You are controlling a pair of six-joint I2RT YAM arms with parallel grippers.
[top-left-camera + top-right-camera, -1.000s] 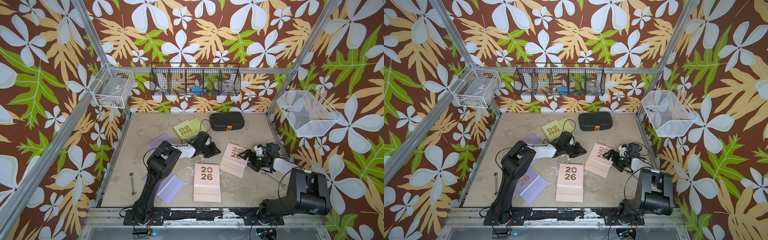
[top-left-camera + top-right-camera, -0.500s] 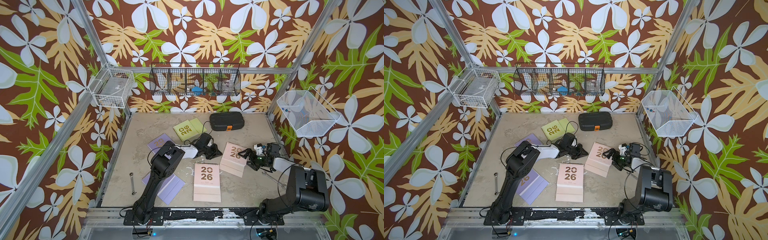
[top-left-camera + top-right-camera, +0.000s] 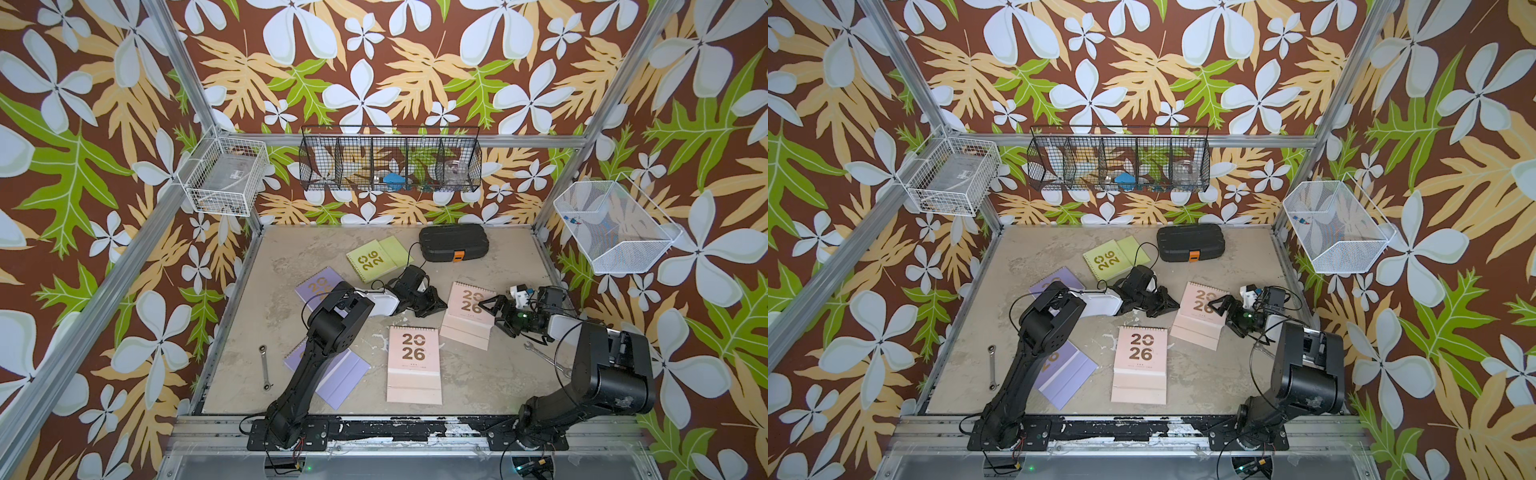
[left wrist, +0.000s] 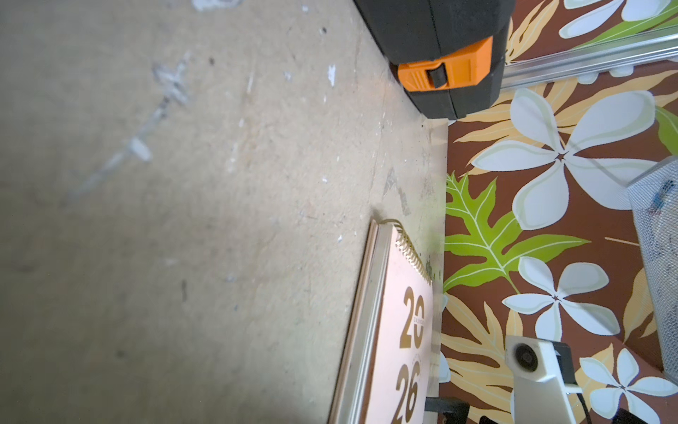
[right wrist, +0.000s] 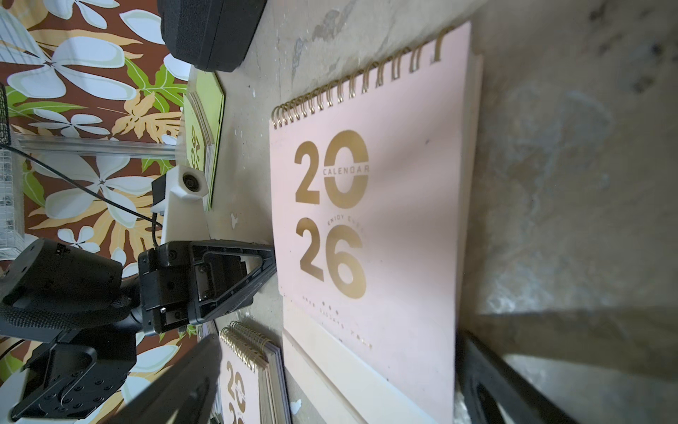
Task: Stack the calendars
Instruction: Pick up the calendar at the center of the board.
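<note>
Five calendars lie flat on the table. A lime green one (image 3: 376, 257) is at the back, and two lilac ones (image 3: 320, 282) (image 3: 338, 376) lie partly under my left arm. One pink calendar (image 3: 413, 363) is near the front, another pink calendar (image 3: 469, 313) (image 5: 370, 227) at the right. My left gripper (image 3: 432, 305) is low at this calendar's left edge, fingers spread, one fingertip (image 5: 269, 258) touching the edge. My right gripper (image 3: 494, 318) (image 5: 337, 385) is open at its right side, a finger on either side of its lower part.
A black case with an orange latch (image 3: 453, 243) (image 4: 433, 44) lies at the back. One wrench (image 3: 264, 368) lies at the front left, another wrench (image 3: 544, 359) by my right arm. Wire baskets (image 3: 390, 164) hang on the walls.
My left arm has reached a little further right, bringing its gripper up to the pink calendar's edge. The right gripper has shifted only slightly. The right-hand pink calendar has turned slightly.
</note>
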